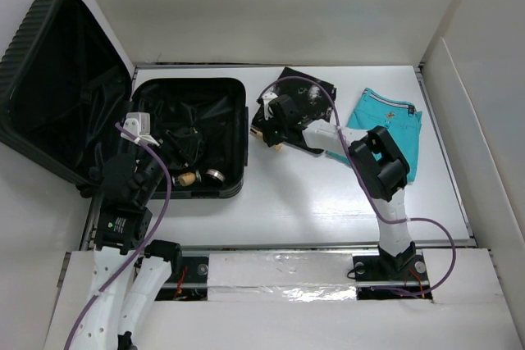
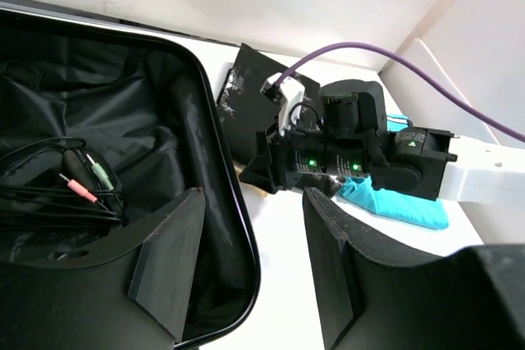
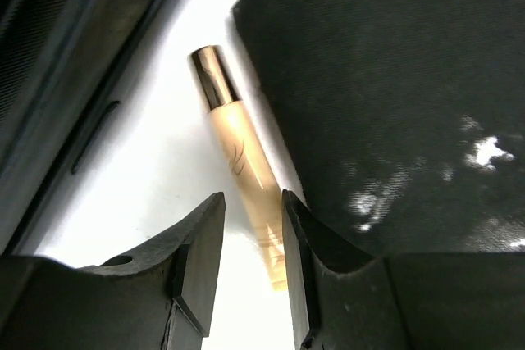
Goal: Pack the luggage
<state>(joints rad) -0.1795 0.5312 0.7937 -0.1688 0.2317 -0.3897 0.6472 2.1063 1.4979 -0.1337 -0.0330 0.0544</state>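
The luggage point(image 1: 215, 96) lies open at the table's left, with its ribbed lid point(image 1: 57, 79) leaning back. My left gripper point(image 1: 182, 153) is open and empty; in the left wrist view point(image 2: 254, 202) its jaws straddle the suitcase's right rim point(image 2: 215, 145). My right gripper point(image 1: 269, 133) is open, low over the table beside the black patterned cloth point(image 1: 305, 96). In the right wrist view point(image 3: 253, 235) a slim gold perfume tube point(image 3: 238, 153) lies on the table with its near end between the jaws, not clamped. The cloth point(image 3: 394, 104) lies just right of the tube.
A teal cloth point(image 1: 390, 125) lies at the right of the table. Inside the suitcase are tangled audio cables point(image 2: 74, 178), a cork-like piece point(image 1: 187, 178) and a round metal item point(image 1: 215, 175). The suitcase wall point(image 3: 57, 79) is close on the tube's left.
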